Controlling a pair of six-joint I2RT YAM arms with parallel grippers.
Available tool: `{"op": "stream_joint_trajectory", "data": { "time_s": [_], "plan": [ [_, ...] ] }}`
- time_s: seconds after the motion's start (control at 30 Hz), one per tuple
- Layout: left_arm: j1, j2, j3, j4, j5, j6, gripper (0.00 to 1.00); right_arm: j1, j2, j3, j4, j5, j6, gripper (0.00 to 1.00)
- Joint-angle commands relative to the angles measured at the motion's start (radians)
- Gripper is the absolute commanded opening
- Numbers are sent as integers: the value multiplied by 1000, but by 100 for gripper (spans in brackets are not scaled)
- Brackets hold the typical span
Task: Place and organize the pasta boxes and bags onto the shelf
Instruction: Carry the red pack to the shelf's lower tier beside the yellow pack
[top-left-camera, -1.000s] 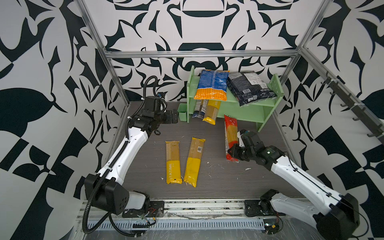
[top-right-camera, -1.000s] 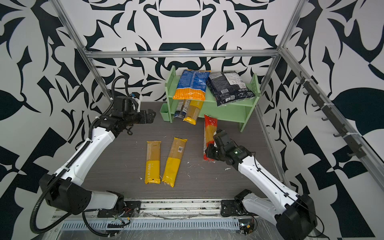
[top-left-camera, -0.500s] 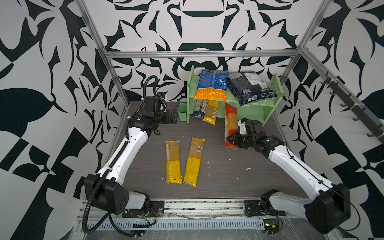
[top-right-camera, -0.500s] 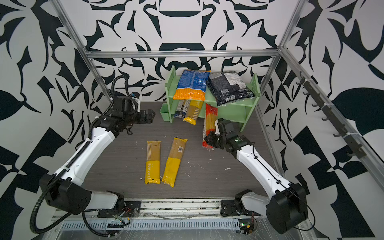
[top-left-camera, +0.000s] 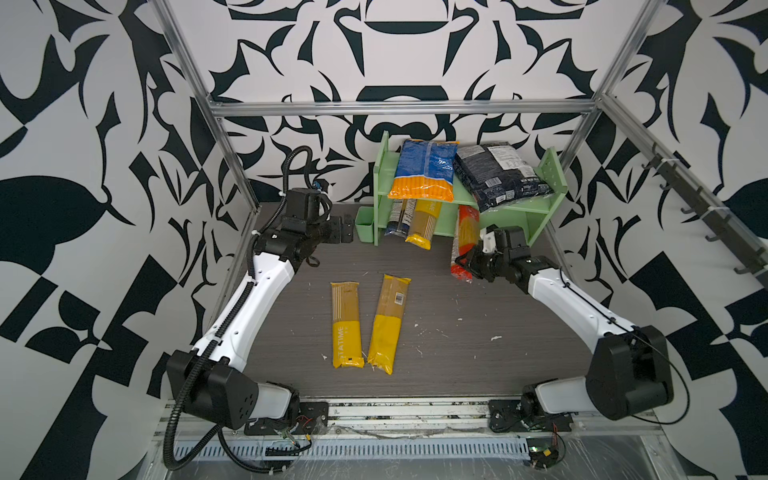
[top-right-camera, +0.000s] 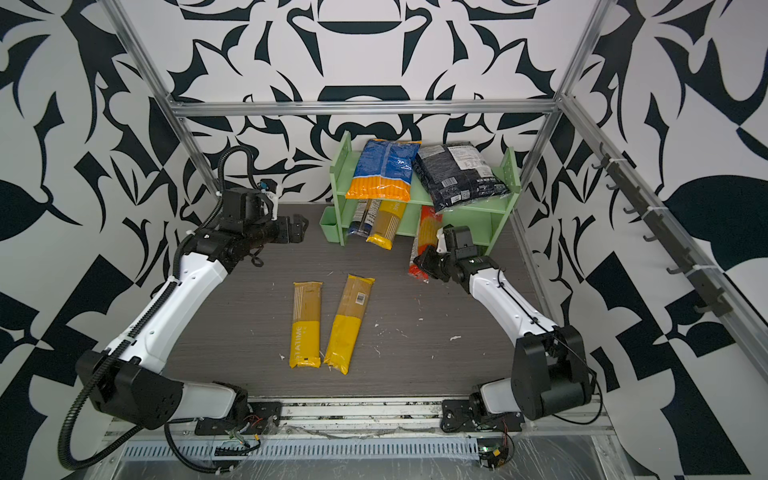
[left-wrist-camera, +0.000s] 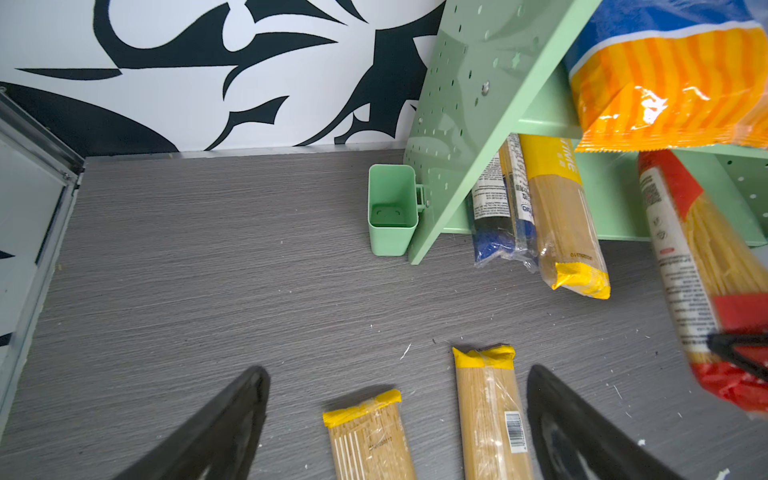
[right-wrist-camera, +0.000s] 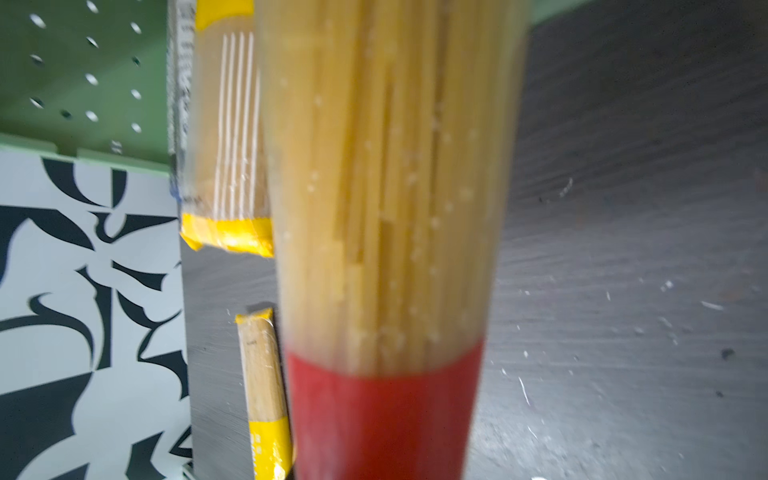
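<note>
Red spaghetti pack (top-left-camera: 464, 232) has gone from mid-desk to the shelf (top-left-camera: 555, 170) front, far end already under the top tier. In both top views the right hand (top-right-camera: 421, 262) is clenched on its near red end. The left hand (top-left-camera: 346, 231) is released, idle by the green cup (top-left-camera: 365, 224). Left wrist: two yellow packs (left-wrist-camera: 490, 415) lie flat on the desk (left-wrist-camera: 208, 270). Right wrist: held pack fills the view. Likely best: keep it level, push straight in beside the shelved yellow pack (top-left-camera: 422, 224), don't snag the black bag (top-left-camera: 498, 174).
</note>
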Motion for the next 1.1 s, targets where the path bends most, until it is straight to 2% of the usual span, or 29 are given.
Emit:
{"op": "stream_joint_trajectory", "data": {
  "time_s": [0.0, 0.73, 0.83, 0.93, 1.07],
  "plan": [
    [8, 17, 41, -14, -13, 9, 99, -14, -2, 119, 266, -59, -17, 0],
    [33, 40, 60, -8, -43, 17, 99, -55, 296, 331, 428, -204, 100, 1],
    [40, 35, 54, -9, -45, 18, 99, -56, 321, 346, 439, -213, 120, 14],
    [48, 34, 54, -12, -43, 18, 99, -58, 329, 351, 428, -219, 131, 35],
    [55, 33, 52, -18, -37, 19, 99, -59, 314, 334, 399, -209, 130, 45]
  ]
}}
